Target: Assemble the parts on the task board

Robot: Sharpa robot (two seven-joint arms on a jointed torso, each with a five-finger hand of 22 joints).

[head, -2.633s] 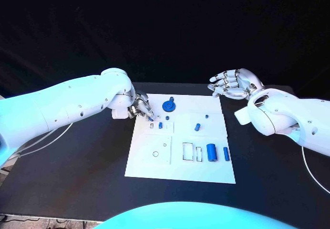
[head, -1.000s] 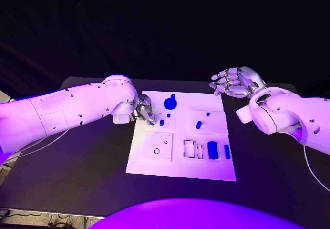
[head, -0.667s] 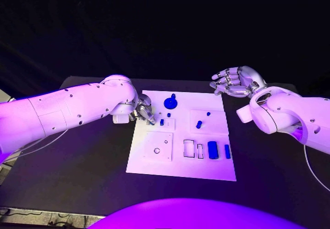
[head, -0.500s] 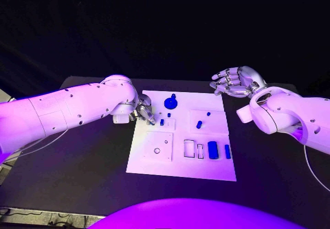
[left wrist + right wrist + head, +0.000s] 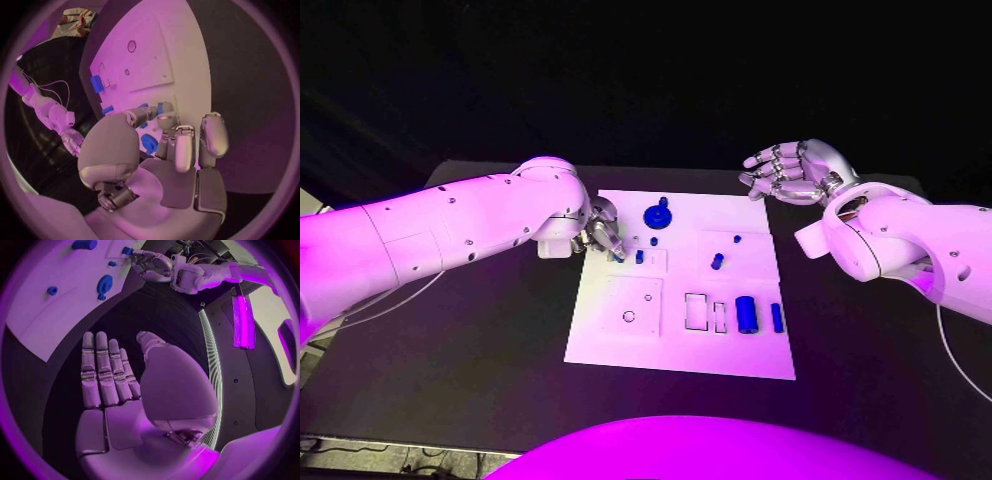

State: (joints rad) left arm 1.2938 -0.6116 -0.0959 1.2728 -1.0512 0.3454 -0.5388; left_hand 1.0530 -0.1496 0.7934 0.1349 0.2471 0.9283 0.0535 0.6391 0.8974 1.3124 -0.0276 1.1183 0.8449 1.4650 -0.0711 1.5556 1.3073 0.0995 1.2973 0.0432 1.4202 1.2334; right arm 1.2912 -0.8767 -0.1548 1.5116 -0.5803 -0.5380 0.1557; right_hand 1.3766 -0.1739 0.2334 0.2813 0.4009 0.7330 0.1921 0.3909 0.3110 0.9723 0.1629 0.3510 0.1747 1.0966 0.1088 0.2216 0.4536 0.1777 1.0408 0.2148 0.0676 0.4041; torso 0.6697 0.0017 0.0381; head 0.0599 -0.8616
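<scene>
Presently on the black table (image 5: 459, 350): one white task board (image 5: 678, 355), lying flat between the two arms.

Left hand (image 5: 600, 236): at the board's left edge, fingers bent down over the far-left corner region. Fingertips (image 5: 164, 108) pinch a small blue part (image 5: 160, 108), its lower end at the board surface.

Small blue peg (image 5: 639, 256): standing in the board just beside the left hand's fingertips.

Tiny blue stud (image 5: 653, 241): just beyond that peg, near the left hand.

Round blue knob (image 5: 656, 215): on the board's far side, near the left hand, apart from it.

Blue peg (image 5: 717, 261) and small blue dot (image 5: 736, 239): mid-board, between the two hands.

Large blue cylinder (image 5: 747, 315) and slim blue bar (image 5: 776, 318): side by side, on the near side of the right hand, well apart from it.

Right hand (image 5: 788, 173): off the board's far-right corner, raised, fingers together and loosely curled, holding nothing; touching no part.
</scene>
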